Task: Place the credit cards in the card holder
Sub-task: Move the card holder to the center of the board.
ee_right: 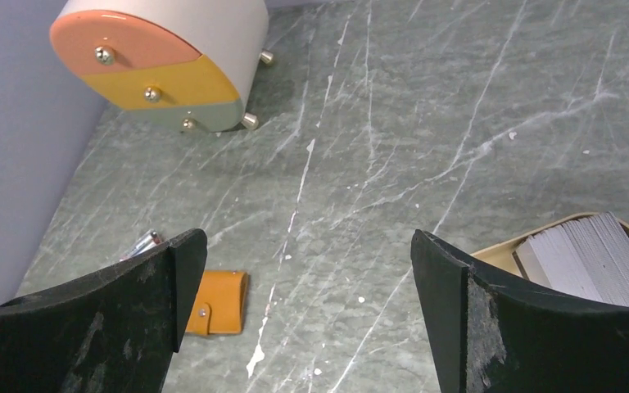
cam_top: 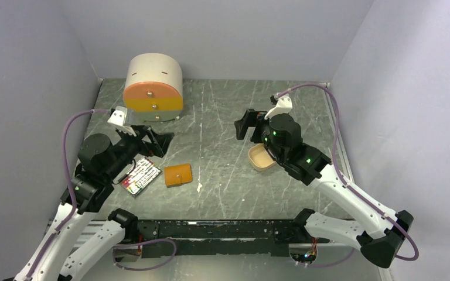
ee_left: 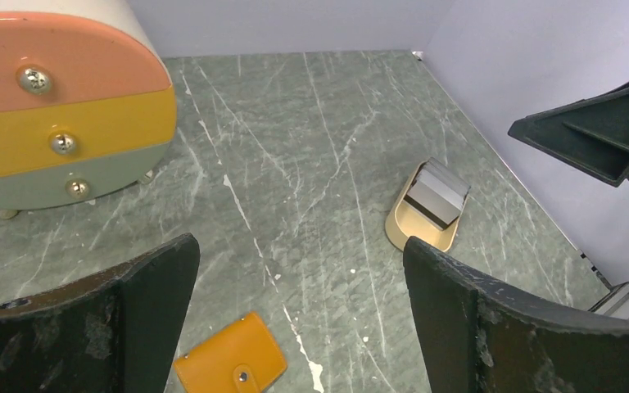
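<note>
The card holder (cam_top: 177,174) is a small orange wallet, snapped shut and lying flat on the marble table. It also shows in the left wrist view (ee_left: 229,363) and the right wrist view (ee_right: 217,303). A stack of pale grey credit cards (ee_left: 436,192) (ee_right: 590,258) leans in a tan oval tray (cam_top: 258,159). My left gripper (cam_top: 159,145) (ee_left: 299,246) hangs open just left of the card holder, empty. Just above and left of the tray, my right gripper (cam_top: 247,130) (ee_right: 307,237) is also open and empty. In the top view my right arm hides the cards.
A round cream drawer box (cam_top: 153,88) with orange and yellow fronts stands at the back left. A colourful flat packet (cam_top: 139,175) lies left of the card holder, under my left arm. Grey walls close in the left, back and right sides.
</note>
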Controlling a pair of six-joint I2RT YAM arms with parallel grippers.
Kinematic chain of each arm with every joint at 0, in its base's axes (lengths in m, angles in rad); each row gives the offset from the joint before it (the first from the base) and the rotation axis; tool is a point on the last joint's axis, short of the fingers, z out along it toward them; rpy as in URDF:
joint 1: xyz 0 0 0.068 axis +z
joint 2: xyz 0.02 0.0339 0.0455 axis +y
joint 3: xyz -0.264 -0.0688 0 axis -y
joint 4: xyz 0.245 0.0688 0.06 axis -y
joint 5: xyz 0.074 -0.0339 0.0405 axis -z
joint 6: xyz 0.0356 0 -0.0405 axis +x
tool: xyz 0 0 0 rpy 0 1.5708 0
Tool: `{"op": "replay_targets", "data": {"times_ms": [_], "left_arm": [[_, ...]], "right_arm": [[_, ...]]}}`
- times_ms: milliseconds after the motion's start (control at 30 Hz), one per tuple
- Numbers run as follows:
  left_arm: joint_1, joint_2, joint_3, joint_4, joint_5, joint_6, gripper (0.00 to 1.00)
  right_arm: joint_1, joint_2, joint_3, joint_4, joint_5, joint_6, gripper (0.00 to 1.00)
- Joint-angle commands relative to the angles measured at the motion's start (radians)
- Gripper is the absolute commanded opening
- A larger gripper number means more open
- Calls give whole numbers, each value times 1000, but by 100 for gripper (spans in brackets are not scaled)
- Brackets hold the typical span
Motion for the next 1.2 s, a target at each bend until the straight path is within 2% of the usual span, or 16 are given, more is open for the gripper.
{"op": "replay_targets", "data": {"times_ms": [0,333,433,667,967,1167], "left_arm": [[9,-5,13,9,3,3,100],[8,39,0,-26,-55,11,97],[9,140,17,-113,-116,-19,93],[9,389,66,-273,-87,-105,87],[9,554,-124,-155,14,-241,75],[7,643,-193,-81,71,-238,82]], "right_arm": [[-7,-10,3,-8,26,11,100],[-6,-23,-15,14,-5,13,100],[-7,-20,-13,11,-15,14,100],[-7,-43,-33,40,-27,12,100],[-7,-71,-67,19,-45,14,100],[-7,-113,-95,44,-39,0,100]]}}
